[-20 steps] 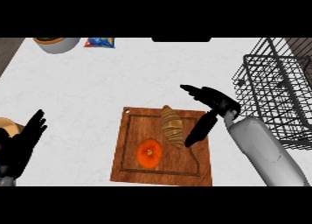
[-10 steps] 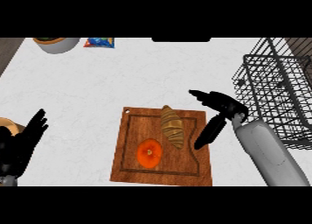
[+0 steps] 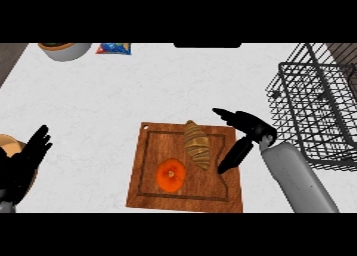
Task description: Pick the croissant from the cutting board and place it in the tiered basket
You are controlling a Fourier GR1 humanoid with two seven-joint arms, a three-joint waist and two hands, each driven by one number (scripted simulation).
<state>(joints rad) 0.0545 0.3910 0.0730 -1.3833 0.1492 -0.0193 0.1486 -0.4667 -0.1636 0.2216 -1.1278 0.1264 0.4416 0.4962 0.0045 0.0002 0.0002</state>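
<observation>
One cutting board [image 3: 151, 192] lies just left of the right hand [image 3: 249, 131]. It carries one croissant [image 3: 198, 149], close beside that hand's fingers, and one orange fruit [image 3: 170, 174], a little farther to its left. One black wire tiered basket [image 3: 321, 105] stands to the hand's right. Two hands appear: the left hand [image 3: 20, 167] rests open near the left edge, well apart. One bowl [image 3: 64, 49] and one packet [image 3: 113, 48] sit far beyond on the bench [image 3: 100, 100].

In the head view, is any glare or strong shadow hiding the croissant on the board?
Head view: even light, no glare; the golden-brown croissant on the wooden cutting board shows fully, with the open black right hand just beside it.
</observation>
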